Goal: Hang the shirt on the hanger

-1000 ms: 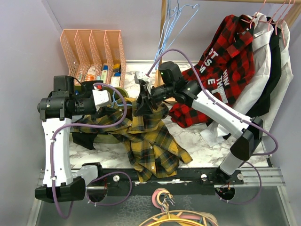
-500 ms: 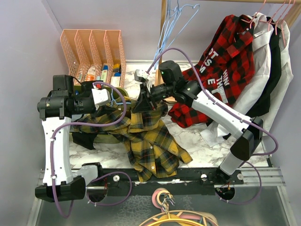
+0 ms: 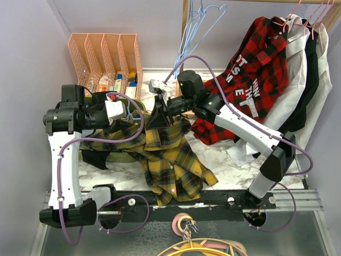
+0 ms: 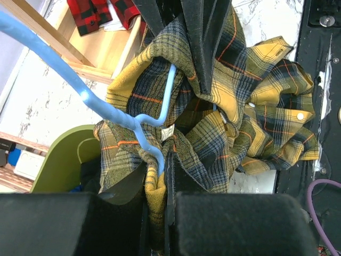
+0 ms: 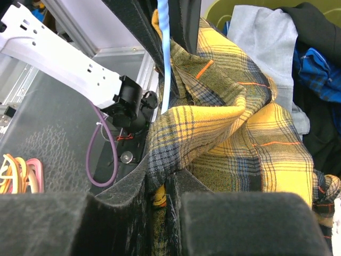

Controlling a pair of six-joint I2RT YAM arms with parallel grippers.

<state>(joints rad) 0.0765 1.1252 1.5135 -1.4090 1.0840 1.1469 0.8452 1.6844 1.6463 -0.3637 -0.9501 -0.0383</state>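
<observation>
The mustard and dark plaid shirt (image 3: 170, 154) hangs bunched between both grippers above the table, its tail trailing to the front edge. My left gripper (image 3: 127, 114) is shut on one arm of the light-blue wire hanger (image 4: 85, 96), with a fold of shirt (image 4: 256, 122) pinched alongside it in the left gripper (image 4: 160, 160). One hanger arm runs inside the shirt's neck. My right gripper (image 3: 158, 116) is shut on a shirt (image 5: 240, 122) edge, close to the left one. In the right wrist view the hanger (image 5: 163, 53) wire rises just beyond the right gripper (image 5: 162, 184).
A pink file rack (image 3: 106, 58) stands at the back left, with an olive-green bin (image 4: 58, 160) under the shirt. Spare blue hangers (image 3: 194, 32), a red plaid shirt (image 3: 250, 69) and white and black garments (image 3: 309, 69) hang on the rail. Loose hangers (image 3: 186, 234) lie below the front edge.
The right gripper's jaws have shut on the shirt's edge, and the gripper has shifted slightly left. The left arm has held still with the hanger.
</observation>
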